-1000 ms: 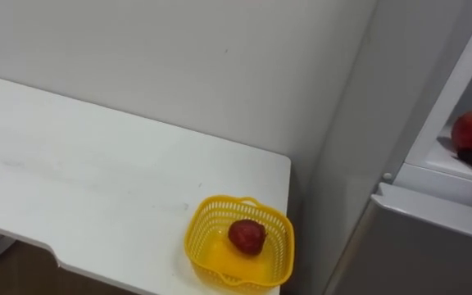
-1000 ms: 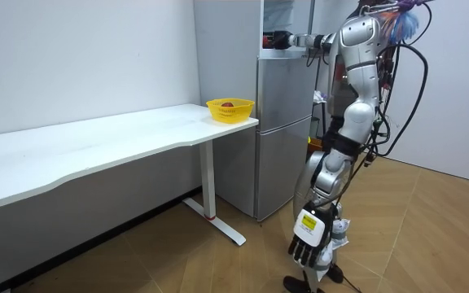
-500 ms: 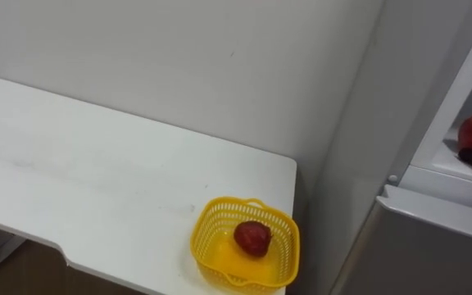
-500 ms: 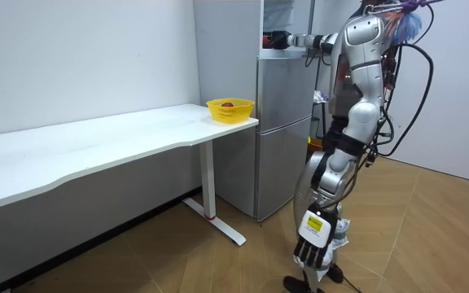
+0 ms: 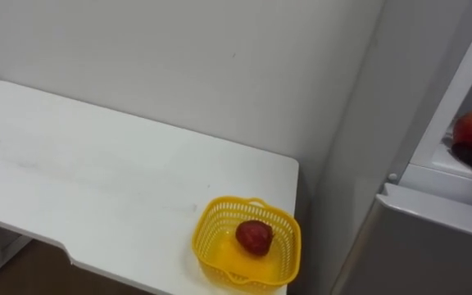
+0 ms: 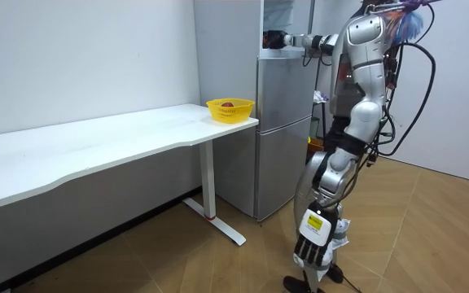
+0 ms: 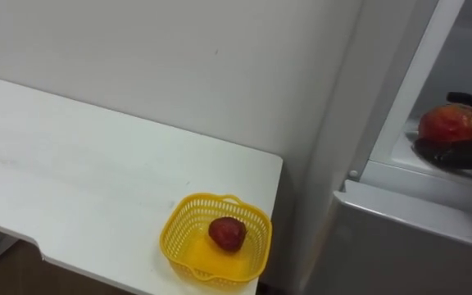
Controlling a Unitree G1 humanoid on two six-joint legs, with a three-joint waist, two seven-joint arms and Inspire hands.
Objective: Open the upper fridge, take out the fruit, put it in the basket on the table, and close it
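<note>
Stands close before the tall silver two-door fridge (image 6: 283, 138), right arm stretched level into its open upper compartment. Grasps there, at the right edge of the frame, a round red-orange fruit (image 7: 447, 123) with the right hand (image 7: 463, 153): dark fingers curled under and over it, to all appearance clenched round it. Holds it low over the white fridge shelf (image 7: 400, 168), well inside the compartment; cannot tell whether lifted clear or resting. Lets the left hand (image 6: 310, 242) hang low beside the legs, fingers slack and empty.

Looks roughly halfway: reach and grip done, by this judgement. Remains to draw the fruit out of the compartment and, probably, carry it to the yellow plastic lattice basket (image 5: 199, 233) at the lower middle of the frame. Holds already a dark red fruit (image 5: 254, 237), with room beside it for another.

Finds that basket on the corner of the long white table (image 5: 97, 172) nearest the fridge, near the fridge's side, a plain white wall behind. Must mind, on pulling back, the compartment's white frame and the top edge of the closed grey lower door (image 5: 420, 246) just beneath the hand.
</note>
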